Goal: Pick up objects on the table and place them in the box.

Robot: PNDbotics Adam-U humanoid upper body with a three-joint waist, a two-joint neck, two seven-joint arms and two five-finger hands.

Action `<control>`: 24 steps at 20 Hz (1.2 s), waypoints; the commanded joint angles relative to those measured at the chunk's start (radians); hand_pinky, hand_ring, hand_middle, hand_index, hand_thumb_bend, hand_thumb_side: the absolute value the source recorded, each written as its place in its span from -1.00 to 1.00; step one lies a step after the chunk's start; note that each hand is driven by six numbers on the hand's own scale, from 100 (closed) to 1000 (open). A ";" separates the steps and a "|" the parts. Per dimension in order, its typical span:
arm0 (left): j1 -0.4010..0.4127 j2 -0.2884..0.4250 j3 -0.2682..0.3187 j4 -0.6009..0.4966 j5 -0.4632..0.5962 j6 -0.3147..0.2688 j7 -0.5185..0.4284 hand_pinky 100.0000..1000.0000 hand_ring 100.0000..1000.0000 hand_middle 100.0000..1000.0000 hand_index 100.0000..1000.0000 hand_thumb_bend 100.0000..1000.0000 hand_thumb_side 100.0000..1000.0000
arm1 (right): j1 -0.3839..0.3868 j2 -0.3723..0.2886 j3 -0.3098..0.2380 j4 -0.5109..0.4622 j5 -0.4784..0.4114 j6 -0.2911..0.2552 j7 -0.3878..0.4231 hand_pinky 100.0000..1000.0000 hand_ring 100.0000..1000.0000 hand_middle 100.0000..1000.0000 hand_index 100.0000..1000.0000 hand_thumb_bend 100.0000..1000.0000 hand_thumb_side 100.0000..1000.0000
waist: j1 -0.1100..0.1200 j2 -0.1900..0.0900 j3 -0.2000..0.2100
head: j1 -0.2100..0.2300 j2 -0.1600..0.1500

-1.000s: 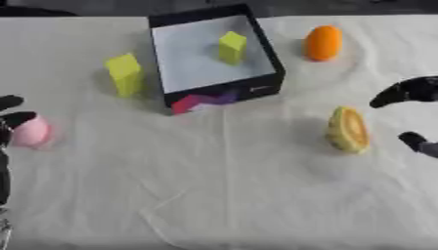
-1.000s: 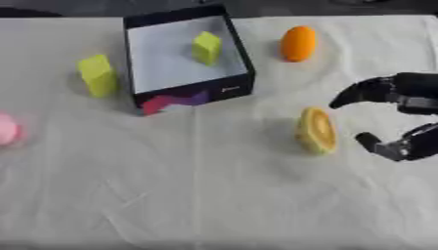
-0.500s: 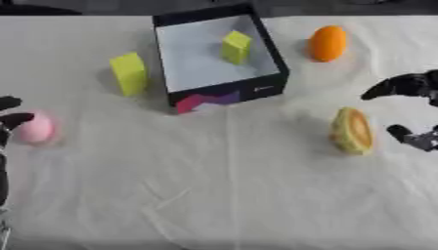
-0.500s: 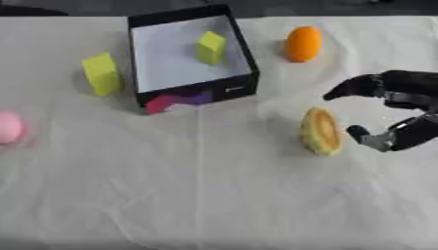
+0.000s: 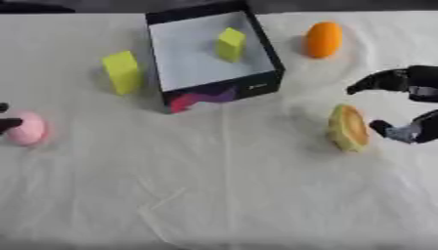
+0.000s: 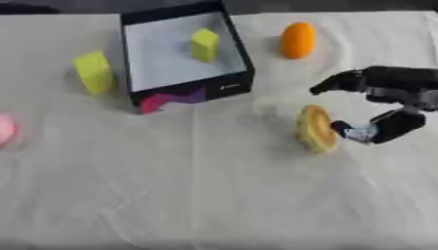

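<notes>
Right of centre on the white cloth (image 5: pixel 222 195), one tan, oval melon-like piece (image 6: pixel 316 128) standing on edge, well below the black box (image 6: pixel 224 86). Right hand (image 6: pixel 389 105) just beside it, fingers spread, thumb tip at its flank, contact unclear. Two yellow blocks: one in the box (image 6: pixel 205 45), one outside on the left (image 6: pixel 93 72). One orange oval (image 6: pixel 297 40). One pink ball (image 5: pixel 27 128), left hand (image 5: pixel 7 123) barely visible against it, fingers impossible to judge.

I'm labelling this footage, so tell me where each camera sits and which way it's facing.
Left eye view: in the head, looking down at the table; right hand at right edge, left hand fingertips at left edge beside a pink ball.
Right eye view: same head, looking down; the right hand shows more fully.
Shared: box, melon slice, orange.
</notes>
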 commanded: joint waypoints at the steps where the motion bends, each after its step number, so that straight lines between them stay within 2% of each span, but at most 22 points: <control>1: -0.008 0.014 -0.001 -0.013 -0.002 -0.001 -0.005 0.63 0.17 0.30 0.43 -1.00 0.52 | -0.022 -0.016 -0.005 0.000 0.004 -0.028 0.016 0.92 0.80 0.73 0.97 -0.90 0.00 | 0.012 0.004 0.002 | -0.004 0.005; 3: -0.009 0.014 -0.004 -0.013 -0.001 -0.002 -0.008 0.63 0.17 0.30 0.42 -1.00 0.52 | -0.027 -0.014 -0.002 0.006 0.003 -0.040 0.033 0.93 0.81 0.74 0.99 -0.83 -0.03 | 0.014 0.007 0.005 | -0.006 0.005; 5: -0.009 0.014 -0.004 -0.013 -0.001 -0.002 -0.008 0.63 0.16 0.30 0.42 -1.00 0.52 | -0.029 -0.012 -0.003 0.014 0.004 -0.055 0.049 0.94 0.81 0.75 1.00 -0.66 -0.08 | 0.015 0.009 0.008 | -0.007 0.005; 14: -0.013 0.013 -0.005 -0.014 -0.004 -0.002 -0.008 0.63 0.16 0.30 0.42 -1.00 0.53 | -0.037 -0.002 -0.001 0.055 0.026 -0.123 0.112 0.95 0.82 0.76 1.00 -0.57 -0.17 | 0.013 0.021 0.020 | -0.010 0.005; 24: -0.018 0.011 -0.011 -0.013 -0.008 0.000 -0.014 0.63 0.16 0.30 0.42 -1.00 0.55 | -0.049 0.000 0.012 0.092 0.070 -0.169 0.145 0.95 0.83 0.76 1.00 -0.51 -0.13 | 0.007 0.035 0.038 | -0.019 0.005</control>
